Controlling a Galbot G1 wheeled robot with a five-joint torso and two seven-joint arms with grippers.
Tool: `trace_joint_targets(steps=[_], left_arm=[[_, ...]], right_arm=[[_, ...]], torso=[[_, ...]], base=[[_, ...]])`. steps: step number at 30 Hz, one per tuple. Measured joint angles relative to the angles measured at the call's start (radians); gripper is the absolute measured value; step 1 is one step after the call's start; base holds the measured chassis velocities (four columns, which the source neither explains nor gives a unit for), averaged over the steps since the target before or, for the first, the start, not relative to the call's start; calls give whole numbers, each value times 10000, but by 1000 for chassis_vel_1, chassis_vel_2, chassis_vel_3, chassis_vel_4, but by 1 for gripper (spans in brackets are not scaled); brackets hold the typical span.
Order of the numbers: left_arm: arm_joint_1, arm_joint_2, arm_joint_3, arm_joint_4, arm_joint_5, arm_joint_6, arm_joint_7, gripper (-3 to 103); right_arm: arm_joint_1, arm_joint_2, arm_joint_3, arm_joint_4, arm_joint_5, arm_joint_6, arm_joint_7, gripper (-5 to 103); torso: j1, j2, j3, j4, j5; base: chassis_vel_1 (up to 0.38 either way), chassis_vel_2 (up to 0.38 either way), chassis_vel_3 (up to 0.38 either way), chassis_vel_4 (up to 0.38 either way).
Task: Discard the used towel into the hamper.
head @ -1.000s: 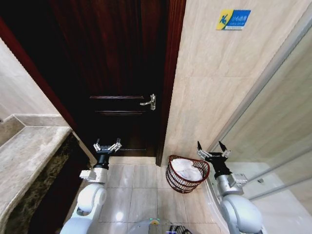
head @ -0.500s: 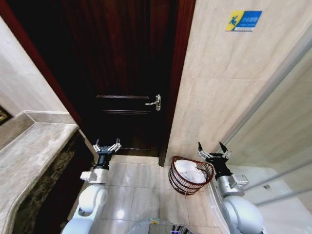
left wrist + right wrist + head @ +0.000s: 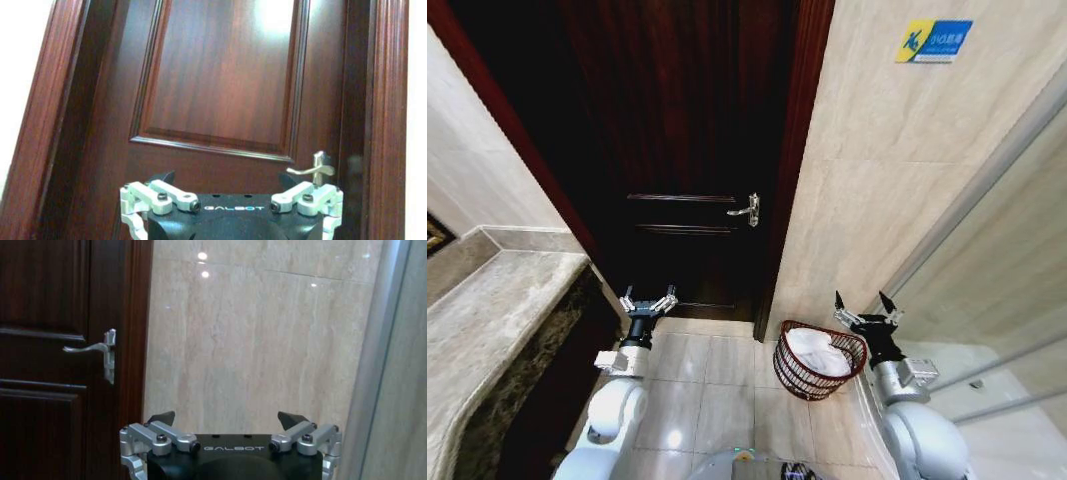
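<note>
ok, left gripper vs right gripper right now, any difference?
The left gripper hangs over bare floor tiles, facing the dark door. The right gripper hangs beside the hamper, which holds the white towel, and faces the beige wall. Both are open, empty and raised alike.

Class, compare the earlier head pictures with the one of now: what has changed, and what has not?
Only the camera has shifted, so the whole scene sits slightly further right. The hamper with the white towel in it stayed put, and the left gripper and right gripper stayed open and empty.
</note>
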Motion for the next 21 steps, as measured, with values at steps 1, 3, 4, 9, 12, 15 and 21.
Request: trace_joint_targets(steps=[1,3,4,9,12,15,21], left_arm=[[4,-1,-3,2,-34,-40,15,100],[12,-5,-3,0,-57,-55,23,100],[20,-19,-3,-17,-66,-61,29,100],[50,-109,22,-155,-17,-47,43,100],[74,-174,38,-186,64,-35,43,100],[149,-290,32,-201,133,-47,30,100],[270,-293,1,-215,136,-127,18,100]], right_arm=[[-28,3,6,16,-4,-31,8,100],[-58,4,15,45,-8,-65,11,100],[-103,1,35,102,-9,-113,12,100],[-306,-23,132,240,16,-132,9,100],[-429,-32,186,257,63,-90,7,100],[-609,-73,238,258,112,41,-1,100],[-673,-90,267,285,130,78,-1,100]], torso=[[-2,-2,-2,1,0],[-4,-5,-4,2,0],[-6,-9,-5,2,-1],[-6,-18,-9,2,0],[-6,-22,-10,2,0],[-14,-26,-15,2,0],[-19,-30,-19,4,0]], base=[[0,0,0,0],[0,0,0,0],[0,0,0,0],[0,0,0,0],[20,-30,-49,45],[78,-96,-92,104],[132,-133,-123,140]])
